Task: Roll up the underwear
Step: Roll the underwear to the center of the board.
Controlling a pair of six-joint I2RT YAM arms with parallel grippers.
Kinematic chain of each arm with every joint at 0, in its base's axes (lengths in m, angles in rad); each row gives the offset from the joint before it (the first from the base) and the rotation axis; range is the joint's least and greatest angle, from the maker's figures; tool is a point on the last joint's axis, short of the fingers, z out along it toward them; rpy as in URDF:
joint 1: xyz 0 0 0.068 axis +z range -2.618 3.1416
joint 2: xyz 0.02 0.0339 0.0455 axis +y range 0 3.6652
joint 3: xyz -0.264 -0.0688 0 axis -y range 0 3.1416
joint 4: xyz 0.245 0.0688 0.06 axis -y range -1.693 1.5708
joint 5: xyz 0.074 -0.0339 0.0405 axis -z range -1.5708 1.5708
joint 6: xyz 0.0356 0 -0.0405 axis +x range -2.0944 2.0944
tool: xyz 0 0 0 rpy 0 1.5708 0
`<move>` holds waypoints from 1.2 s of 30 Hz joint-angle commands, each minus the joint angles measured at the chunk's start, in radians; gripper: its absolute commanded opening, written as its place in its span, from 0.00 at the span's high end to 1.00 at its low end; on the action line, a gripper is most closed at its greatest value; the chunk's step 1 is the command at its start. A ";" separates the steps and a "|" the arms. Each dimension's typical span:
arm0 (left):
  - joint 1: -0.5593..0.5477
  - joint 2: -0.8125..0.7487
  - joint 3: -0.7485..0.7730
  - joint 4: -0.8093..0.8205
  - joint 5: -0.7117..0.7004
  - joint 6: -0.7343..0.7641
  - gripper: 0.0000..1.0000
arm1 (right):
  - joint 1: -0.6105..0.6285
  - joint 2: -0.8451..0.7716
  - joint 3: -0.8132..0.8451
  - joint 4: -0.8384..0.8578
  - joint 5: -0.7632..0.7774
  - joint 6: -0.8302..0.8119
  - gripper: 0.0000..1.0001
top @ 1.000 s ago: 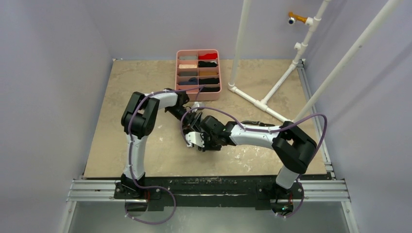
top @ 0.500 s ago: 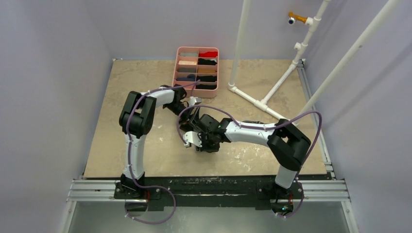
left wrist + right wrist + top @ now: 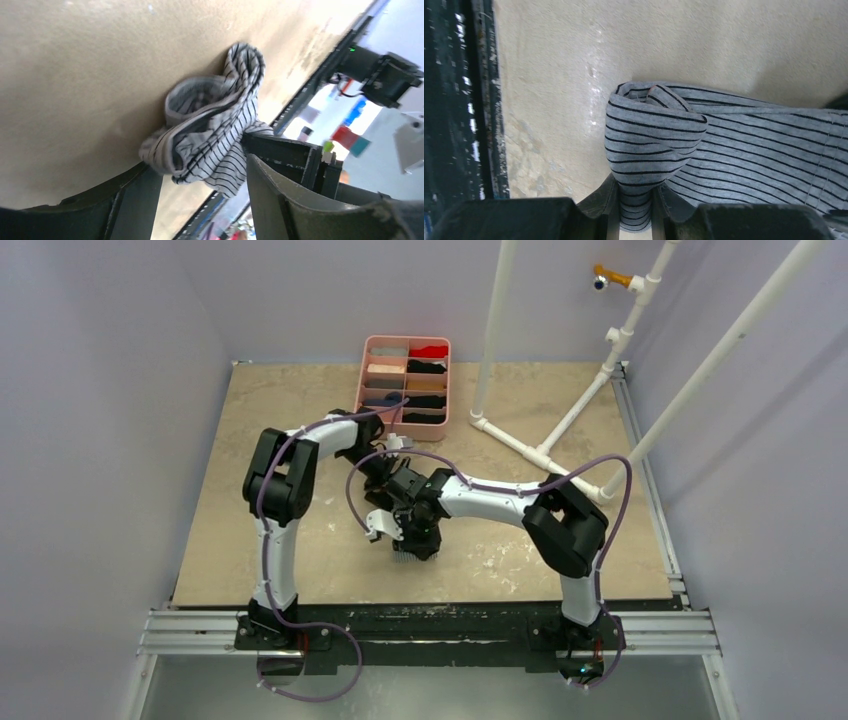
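Mid-table [image 3: 250, 440], both arms meet over the striped grey underwear [image 3: 704, 145], whose long axis runs across the right wrist view. The right gripper [image 3: 634, 212] is nearer, nipped narrowly on a fold at the bundle's end. The left gripper [image 3: 200, 200] stands half open, the bundle between its fingers [image 3: 280, 200], grip unclear.

Pale lilac walls [image 3: 110, 390] close in a beige, marble-patterned tabletop [image 3: 290, 420] on three sides. Aluminium rails [image 3: 440, 632] run along its near edge and another rail [image 3: 645, 470] down its right side. White plastic pipes [image 3: 560, 420] rise from the far right corner, one carrying an orange fitting [image 3: 612, 277]. The light is soft and even.
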 commanded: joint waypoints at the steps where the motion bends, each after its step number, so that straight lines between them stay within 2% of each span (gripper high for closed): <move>1: 0.022 -0.077 0.043 -0.015 -0.205 0.117 0.39 | 0.014 0.146 -0.064 -0.096 -0.135 -0.023 1.00; 8: 0.058 -0.130 0.064 -0.093 -0.331 0.208 0.33 | -0.005 0.183 -0.071 -0.083 -0.187 -0.002 1.00; 19: 0.145 -0.207 0.031 -0.120 -0.445 0.275 0.32 | -0.029 0.259 -0.034 -0.106 -0.208 0.021 1.00; 24: 0.195 -0.296 -0.042 -0.106 -0.507 0.320 0.32 | -0.056 0.322 0.034 -0.161 -0.200 0.005 1.00; 36: 0.325 -0.551 -0.185 -0.094 -0.514 0.373 0.32 | -0.100 0.540 0.268 -0.289 -0.255 -0.003 1.00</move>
